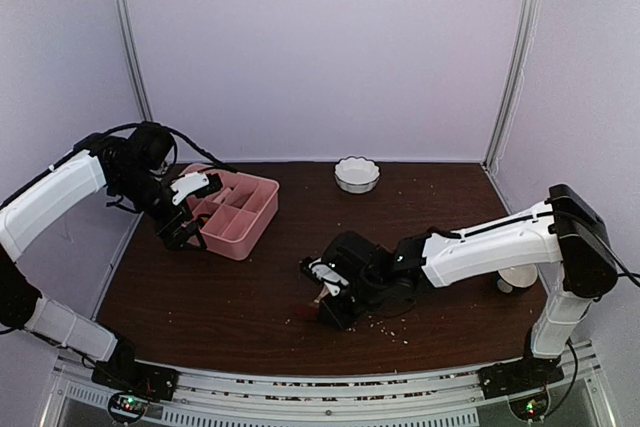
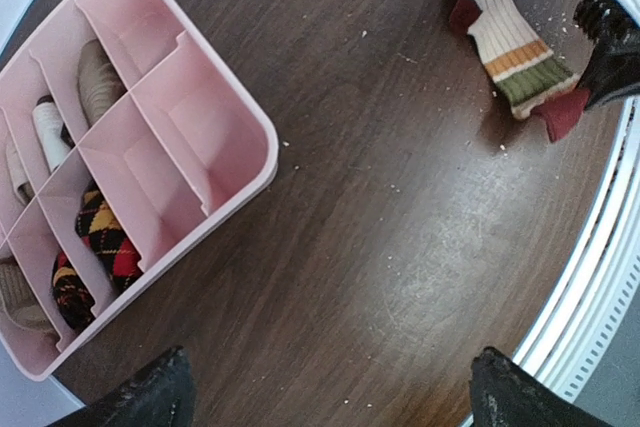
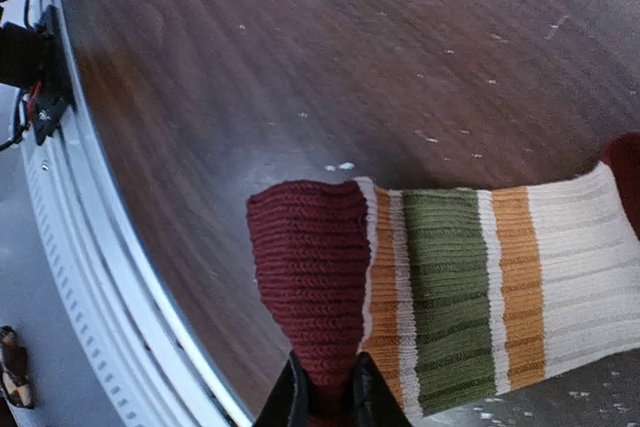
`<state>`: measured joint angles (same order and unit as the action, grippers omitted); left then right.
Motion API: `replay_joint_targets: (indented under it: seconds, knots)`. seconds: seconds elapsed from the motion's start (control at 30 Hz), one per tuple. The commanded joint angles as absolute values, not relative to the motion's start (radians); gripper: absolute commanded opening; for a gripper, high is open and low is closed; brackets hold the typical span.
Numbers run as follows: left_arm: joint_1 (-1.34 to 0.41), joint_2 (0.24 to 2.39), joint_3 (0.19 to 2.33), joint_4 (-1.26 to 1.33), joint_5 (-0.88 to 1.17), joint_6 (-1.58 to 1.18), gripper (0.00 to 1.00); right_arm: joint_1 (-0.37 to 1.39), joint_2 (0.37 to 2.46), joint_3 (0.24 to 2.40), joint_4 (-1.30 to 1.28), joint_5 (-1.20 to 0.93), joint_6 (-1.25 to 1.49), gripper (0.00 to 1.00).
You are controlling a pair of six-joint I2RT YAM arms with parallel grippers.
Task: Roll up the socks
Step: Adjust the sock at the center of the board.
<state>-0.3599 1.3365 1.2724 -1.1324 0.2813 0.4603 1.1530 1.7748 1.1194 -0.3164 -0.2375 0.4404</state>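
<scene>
One striped sock (image 3: 470, 287) (maroon toe (image 3: 310, 267)) sits pinched in the right end effector (image 3: 322, 392).

The striped sock (image 3: 450, 287) in the right claw (image 3: 322, 402) is cream ribbed knit, banded orange, olive green and orange again with thin cream lines between, and ends in a dark maroon toe at the claw's black fingertips (image 3: 283, 405). Under that claw the desk (image 3: 300, 47) is dark brown wood grain flecked with pale crumbs. Ahead and left of the black-fingered left claw (image 2: 335, 387), the tray (image 2: 240, 137) is pastel pink; it holds an argyle sock (image 2: 100, 237) in black, yellow and red diamonds, a tan-brown roll (image 2: 97, 77) and a white roll (image 2: 48, 132). Beyond the right claw, the scalloped bowl (image 1: 357, 175) is white.
</scene>
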Motion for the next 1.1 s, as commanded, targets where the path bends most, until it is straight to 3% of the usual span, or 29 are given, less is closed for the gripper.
replay_joint_targets:
  seconds: [0.0, 0.1, 0.27, 0.37, 0.53, 0.57, 0.73, 1.07]
  knots:
    - [-0.354, 1.347, 1.315, -1.170, 0.398, 0.510, 0.98, 1.198, 1.813, 1.108, -0.116, -0.325, 0.551, 0.22]
    - [-0.354, 1.359, 1.310, -1.195, 0.433, 0.527, 0.98, 1.195, 1.796, 1.060, -0.057, -0.380, 0.569, 0.58]
    - [-0.359, 1.355, 1.294, -1.221, 0.498, 0.568, 0.98, 1.140, 1.691, 0.982, -0.031, -0.342, 0.582, 0.71]
    - [-0.371, 1.352, 1.290, -1.240, 0.539, 0.604, 0.98, 1.091, 1.654, 0.956, -0.101, -0.184, 0.637, 0.64]
    - [-0.457, 1.357, 1.271, -1.238, 0.559, 0.653, 0.98, 0.995, 1.678, 0.932, -0.245, -0.035, 0.716, 0.32]
    - [-0.482, 1.362, 1.268, -1.230, 0.541, 0.656, 0.98, 0.988, 1.691, 0.936, -0.263, -0.011, 0.714, 0.30]
    - [-0.571, 1.394, 1.240, -1.172, 0.463, 0.652, 0.98, 0.968, 1.789, 0.993, -0.354, 0.083, 0.687, 0.21]
    - [-0.633, 1.351, 1.147, -1.052, 0.383, 0.703, 0.98, 0.894, 1.957, 1.179, -0.427, 0.143, 0.631, 0.12]
